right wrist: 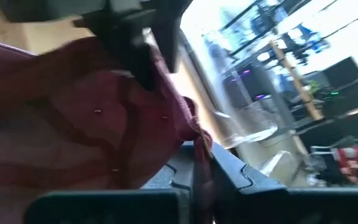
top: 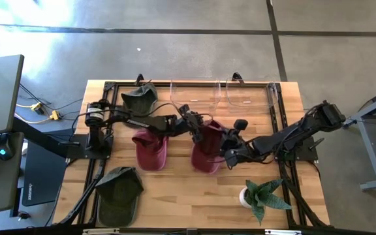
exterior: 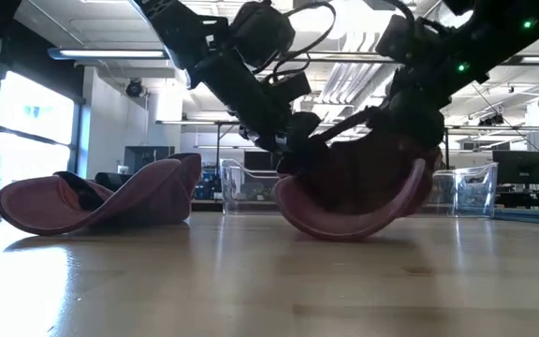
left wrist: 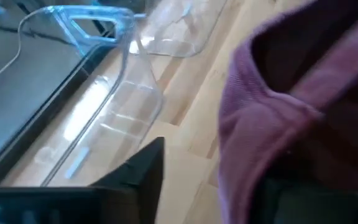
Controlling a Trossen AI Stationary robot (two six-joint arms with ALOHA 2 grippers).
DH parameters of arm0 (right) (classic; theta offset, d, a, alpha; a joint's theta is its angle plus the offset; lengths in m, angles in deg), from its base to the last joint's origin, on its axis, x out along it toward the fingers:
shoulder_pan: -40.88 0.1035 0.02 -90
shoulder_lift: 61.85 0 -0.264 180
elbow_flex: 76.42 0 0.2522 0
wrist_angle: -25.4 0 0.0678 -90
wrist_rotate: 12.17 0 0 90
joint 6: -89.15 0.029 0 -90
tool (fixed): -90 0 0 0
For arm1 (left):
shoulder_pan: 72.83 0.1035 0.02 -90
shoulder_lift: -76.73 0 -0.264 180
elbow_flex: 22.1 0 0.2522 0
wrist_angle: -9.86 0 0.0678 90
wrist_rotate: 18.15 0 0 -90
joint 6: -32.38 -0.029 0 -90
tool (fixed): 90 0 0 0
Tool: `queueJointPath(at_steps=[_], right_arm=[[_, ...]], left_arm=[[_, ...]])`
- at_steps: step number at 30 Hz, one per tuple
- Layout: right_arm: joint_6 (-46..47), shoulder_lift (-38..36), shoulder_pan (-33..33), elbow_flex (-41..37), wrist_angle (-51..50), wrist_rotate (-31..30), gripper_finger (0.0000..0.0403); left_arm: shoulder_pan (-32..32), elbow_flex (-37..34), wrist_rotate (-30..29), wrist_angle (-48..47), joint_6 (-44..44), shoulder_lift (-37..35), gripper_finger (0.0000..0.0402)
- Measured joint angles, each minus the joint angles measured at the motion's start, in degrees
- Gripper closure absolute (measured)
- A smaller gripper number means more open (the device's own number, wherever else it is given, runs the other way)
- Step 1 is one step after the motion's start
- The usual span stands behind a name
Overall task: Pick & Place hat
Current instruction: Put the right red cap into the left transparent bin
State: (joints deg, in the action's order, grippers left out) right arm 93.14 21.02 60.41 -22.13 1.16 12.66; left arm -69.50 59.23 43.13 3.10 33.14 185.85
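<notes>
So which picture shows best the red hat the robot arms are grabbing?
The high view: the grabbed red hat shows whole, from above, between both arms, beside the other red hat. The low view shows it side-on, curled upward. The left wrist view shows one edge; the right wrist view shows fabric pinched in the right fingers.

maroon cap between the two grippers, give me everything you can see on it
The maroon cap is soft dark-red fabric with seams and a curved brim. It sits at the middle of the wooden table, tipped up so that it rocks on its curved underside in the low view. The right gripper is shut on its edge, fabric pinched between the fingers. The left gripper is at its far side, by the clear bins; whether it grips is unclear. A second maroon cap lies apart.
</notes>
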Motion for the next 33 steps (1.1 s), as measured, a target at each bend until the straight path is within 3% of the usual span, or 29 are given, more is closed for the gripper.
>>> queueJointPath(at_steps=[3, 7, 13, 16, 21, 26, 29, 33], right_arm=[[-1.0, 0.0, 0.6, 0.0, 0.0, -1.5, 0.0358], [-0.6, 0.0, 0.5, 0.0, 0.0, 1.1, 0.0365], [0.1, 0.0, 0.0, 0.0, 0.1, 7.1, 0.0378], [1.6, -0.4, 0.0, 0.0, 0.0, 8.0, 0.0354], [8.3, -4.5, 0.0, 3.6, -7.7, 13.6, 0.0271], [17.7, -9.1, 0.0, 7.9, -16.7, 29.1, 0.0211], [13.4, -9.6, 1.1, 6.1, -11.3, 36.1, 0.0205], [1.8, -6.6, 2.1, -1.6, 5.3, 36.9, 0.0231]], left_arm=[[-1.7, 0.0, -4.6, 0.0, -3.1, 0.0, 0.0317], [-5.2, 0.0, -13.1, 0.1, -7.2, 0.0, 0.0391], [-11.8, 1.9, -28.3, 2.2, -13.5, -0.8, 0.0379], [-13.5, 2.5, -32.1, 2.7, -15.7, -0.8, 0.039], [-13.0, 2.8, -33.8, 2.8, -15.5, -0.8, 0.0396], [-11.6, 2.8, -33.0, 0.3, -12.0, -0.8, 0.04], [-10.5, 2.8, -30.1, -1.0, -9.1, -0.8, 0.04], [-9.8, 2.8, -28.4, -1.6, -7.5, -0.7, 0.04]])
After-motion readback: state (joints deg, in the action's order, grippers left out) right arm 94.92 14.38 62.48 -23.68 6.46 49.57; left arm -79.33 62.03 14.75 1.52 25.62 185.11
